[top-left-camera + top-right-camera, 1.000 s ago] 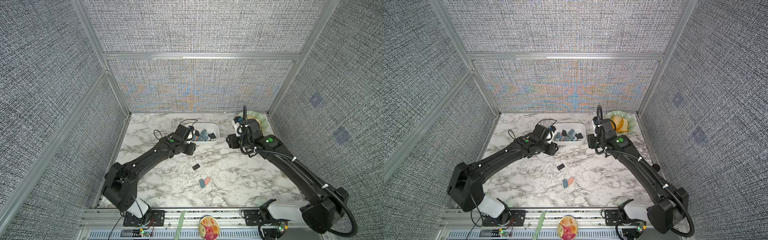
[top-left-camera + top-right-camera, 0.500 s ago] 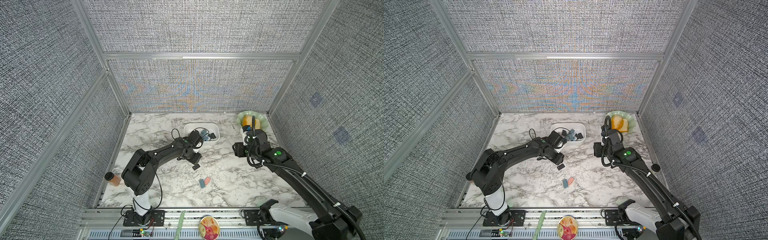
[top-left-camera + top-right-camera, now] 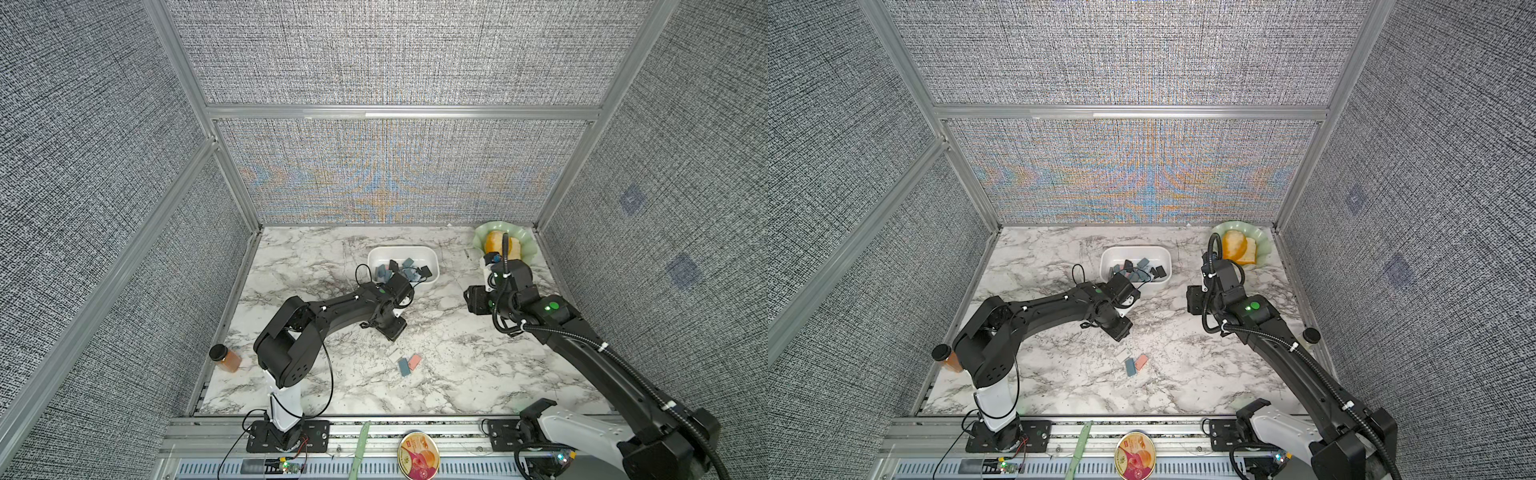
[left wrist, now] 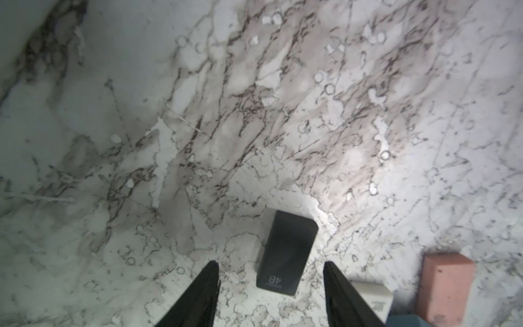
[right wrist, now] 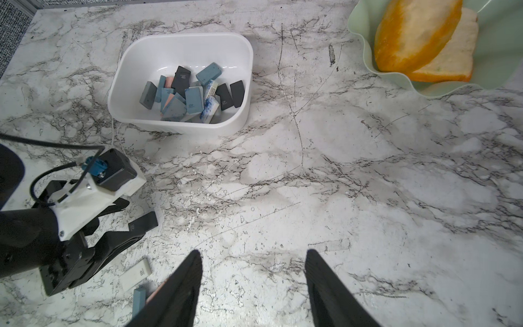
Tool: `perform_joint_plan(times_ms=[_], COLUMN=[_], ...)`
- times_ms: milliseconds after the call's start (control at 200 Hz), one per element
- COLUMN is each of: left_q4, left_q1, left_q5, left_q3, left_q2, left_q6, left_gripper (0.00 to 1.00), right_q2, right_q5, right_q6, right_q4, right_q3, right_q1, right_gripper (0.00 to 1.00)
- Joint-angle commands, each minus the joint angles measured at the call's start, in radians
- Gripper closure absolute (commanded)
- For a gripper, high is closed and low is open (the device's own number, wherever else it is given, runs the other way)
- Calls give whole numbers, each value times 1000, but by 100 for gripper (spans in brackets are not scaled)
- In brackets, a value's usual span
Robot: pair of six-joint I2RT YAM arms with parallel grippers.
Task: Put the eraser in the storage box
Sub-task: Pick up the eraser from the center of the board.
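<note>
A black eraser lies flat on the marble between the fingertips of my left gripper, which stands open just above it. From the right wrist the same black eraser pokes out under the left gripper's fingers. In both top views the left gripper is a little in front of the storage box, a white tub holding several erasers. My right gripper hangs open and empty over bare marble to the right of the box.
A white eraser, a pink one and a blue one lie close in front of the left gripper. A pale green dish with bread sits at the back right. An orange jar stands at the table's left edge.
The left gripper has left the storage box, come down toward the front over the black eraser, and opened wider. The right arm has drawn back slightly from the box.
</note>
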Motion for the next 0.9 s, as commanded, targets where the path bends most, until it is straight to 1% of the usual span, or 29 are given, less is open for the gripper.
perform_joint_plan(times_ms=[0, 340, 470, 640, 896], left_q4=[-9, 5, 9, 19, 31], left_q1=[-6, -29, -29, -34, -42], left_q5=[-1, 14, 4, 11, 17], left_q3=[-1, -18, -25, -35, -37], left_q2=[4, 23, 39, 39, 25], left_q6=[10, 16, 9, -2, -21], left_gripper=[39, 39, 41, 48, 65], right_q2=[6, 13, 14, 13, 16], right_q5=[-8, -11, -12, -8, -5], right_q6=[11, 13, 13, 13, 15], right_q4=[21, 17, 15, 8, 7], right_q3=[2, 7, 7, 8, 7], right_q1=[1, -1, -1, -1, -2], right_gripper=[39, 38, 39, 38, 39])
